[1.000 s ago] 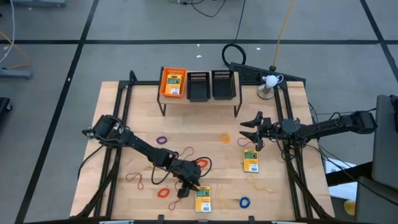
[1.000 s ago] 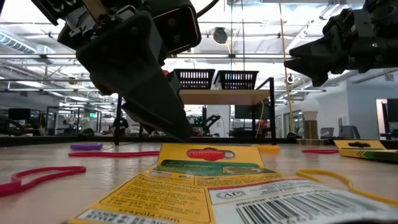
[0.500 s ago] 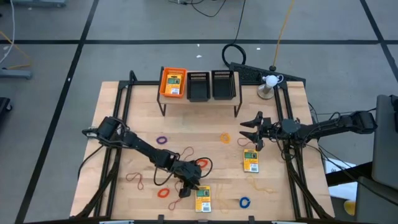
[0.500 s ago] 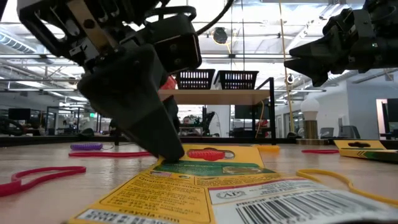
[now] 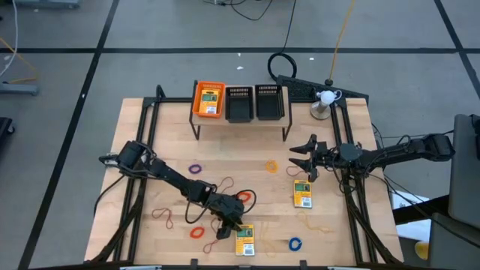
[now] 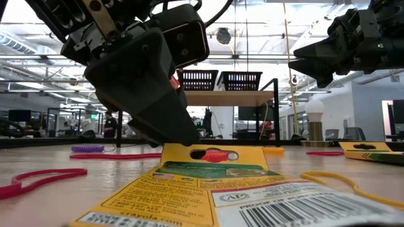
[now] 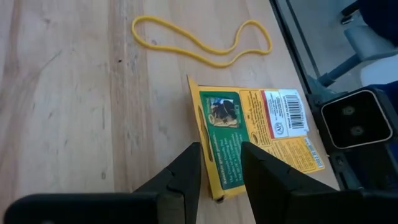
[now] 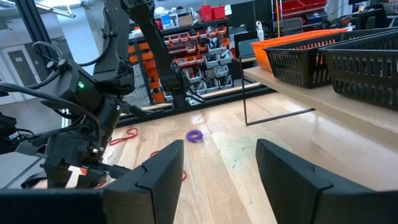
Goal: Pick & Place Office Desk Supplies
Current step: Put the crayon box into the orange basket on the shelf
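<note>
left arm: reaching from the left edge diagonally toward the near middle of the table [image 5: 135, 142], elbow low, wrist tipping down at the end

left gripper [image 5: 226, 229]: sitting low over the left edge of the near card box [image 5: 245, 240], fingers [image 7: 186, 177] partly apart and straddling that edge in the wrist view; can't tell for sure if they're actually pinching it

near card box: lying flat at the near middle, long axis running near-to-far, hang-hole end pointing far and barcode end pointing near (low view has the barcode right up front [image 6: 208, 183])

vs earlier: box and bands aren't moving at all; the left gripper is riding a touch higher than half a second ago, when its tip was pressing right down at the box's far-left corner. Right arm is looking identical.

bands around it: red ring [image 5: 198, 232] just left of the gripper, purple ring [image 5: 196, 169] farther back, blue ring [image 5: 295, 244] right of the box, tan loop [image 7: 199, 43] lying beside the box

second card box [image 5: 302, 194]: flat on the right half, long axis also near-to-far

right arm: coming in from the right edge, stretched out roughly level

right gripper [image 5: 302, 160]: hanging above the table just beyond the second card box, jaws spread wide, holding nothing

orange bin [image 5: 209, 99]: on the far rack, with another card box lying inside
</note>
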Controlling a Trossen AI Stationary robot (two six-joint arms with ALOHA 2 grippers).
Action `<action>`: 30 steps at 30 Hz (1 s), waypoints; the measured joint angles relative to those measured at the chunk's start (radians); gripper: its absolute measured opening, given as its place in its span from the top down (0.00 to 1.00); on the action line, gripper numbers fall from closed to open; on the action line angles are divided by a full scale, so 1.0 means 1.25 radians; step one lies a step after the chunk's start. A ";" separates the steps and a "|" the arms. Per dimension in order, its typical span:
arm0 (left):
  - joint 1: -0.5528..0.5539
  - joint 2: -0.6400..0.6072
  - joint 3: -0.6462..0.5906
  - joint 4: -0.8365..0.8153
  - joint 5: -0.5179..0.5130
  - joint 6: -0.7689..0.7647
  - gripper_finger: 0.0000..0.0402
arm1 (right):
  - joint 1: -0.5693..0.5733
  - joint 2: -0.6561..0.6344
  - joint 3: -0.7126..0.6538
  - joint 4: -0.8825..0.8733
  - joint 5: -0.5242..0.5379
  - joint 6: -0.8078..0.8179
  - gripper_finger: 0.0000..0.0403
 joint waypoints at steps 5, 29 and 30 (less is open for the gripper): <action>0.000 0.000 0.000 -0.001 -0.001 0.000 0.73 | 0.000 0.000 0.000 0.000 0.000 0.000 0.52; 0.006 -0.027 0.000 0.070 -0.092 0.108 1.00 | 0.000 0.000 0.000 0.000 0.000 0.000 0.52; 0.009 -0.036 0.000 0.074 -0.095 0.109 1.00 | 0.000 0.000 0.000 0.000 0.000 0.002 0.52</action>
